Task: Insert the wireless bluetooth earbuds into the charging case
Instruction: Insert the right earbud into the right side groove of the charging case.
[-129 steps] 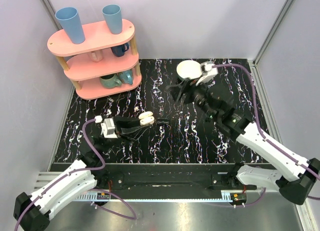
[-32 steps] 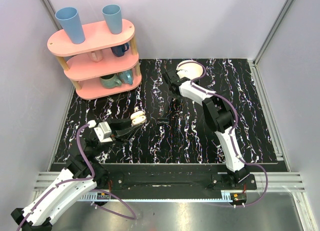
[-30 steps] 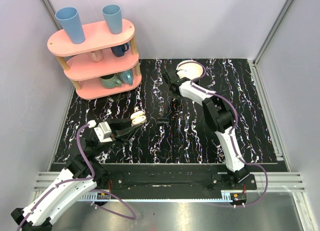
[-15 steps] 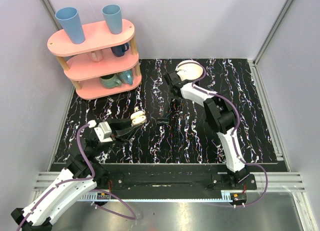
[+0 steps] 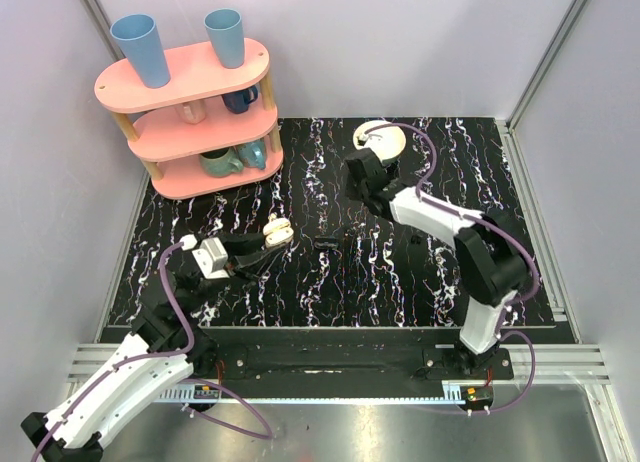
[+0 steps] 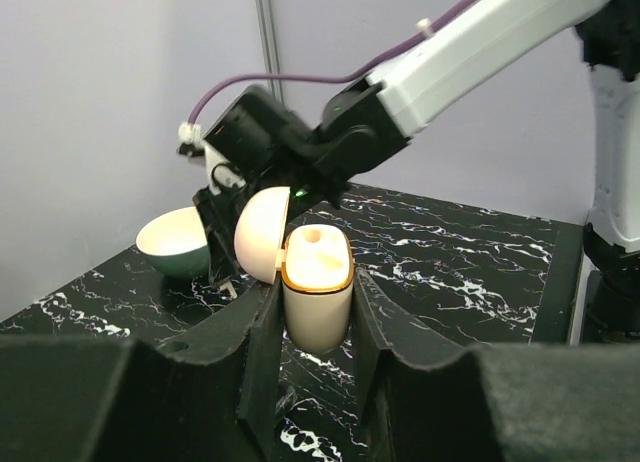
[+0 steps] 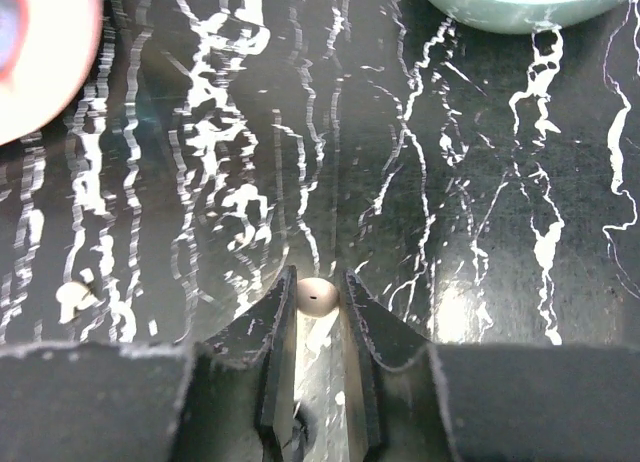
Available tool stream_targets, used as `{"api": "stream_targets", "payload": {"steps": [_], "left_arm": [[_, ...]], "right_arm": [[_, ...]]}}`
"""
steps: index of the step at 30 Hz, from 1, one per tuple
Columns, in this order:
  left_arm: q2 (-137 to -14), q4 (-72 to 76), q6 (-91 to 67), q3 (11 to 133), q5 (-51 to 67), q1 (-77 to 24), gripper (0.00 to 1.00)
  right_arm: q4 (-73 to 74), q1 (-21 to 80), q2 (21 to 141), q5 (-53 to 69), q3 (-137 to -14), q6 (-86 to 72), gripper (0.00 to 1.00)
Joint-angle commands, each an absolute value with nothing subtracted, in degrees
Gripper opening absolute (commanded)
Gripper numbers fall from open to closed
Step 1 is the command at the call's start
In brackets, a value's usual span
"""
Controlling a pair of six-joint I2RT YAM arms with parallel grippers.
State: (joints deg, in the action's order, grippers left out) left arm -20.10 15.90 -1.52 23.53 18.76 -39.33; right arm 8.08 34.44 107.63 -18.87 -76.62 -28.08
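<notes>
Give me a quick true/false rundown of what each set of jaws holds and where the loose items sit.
1. The left jaws clamp the charging case, lid open. True.
2. The right jaws are empty. False: they pinch an earbud.
3. The white bowl sits on the pink shelf. False: it stands on the table, at the far side.
4. A small black object lies on the table between the arms. True.

A robot test lab: grey panel walls (image 5: 400,42) enclose a black marbled table (image 5: 400,277), with an aluminium mounting rail (image 5: 330,380) along its near edge.
</notes>
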Motion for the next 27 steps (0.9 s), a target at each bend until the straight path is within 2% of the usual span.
{"api": "stream_targets", "payload": {"steps": [1, 5, 15, 27], "left_arm": [[-21.35, 17.67, -2.28, 26.19, 16.26, -39.38, 0.00], [-22.50, 18.10, -2.46, 26.37, 15.38, -39.46, 0.00], [-24.43, 20.56, -3.51, 25.58, 13.01, -39.46, 0.00], [-31.19, 29.09, -8.17, 24.35, 13.10, -39.37, 0.00]], "right_arm": [[-3.24, 37.53, 96.52, -21.70, -69.45, -23.74, 0.06], [-9.57, 39.81, 88.17, -23.03, -63.55, -21.10, 0.05], [-12.83, 41.48, 70.60, -18.47, -55.82, -19.60, 0.04], [-17.75, 47.01, 59.15, -10.46, -54.23, -13.54, 0.02]]}}
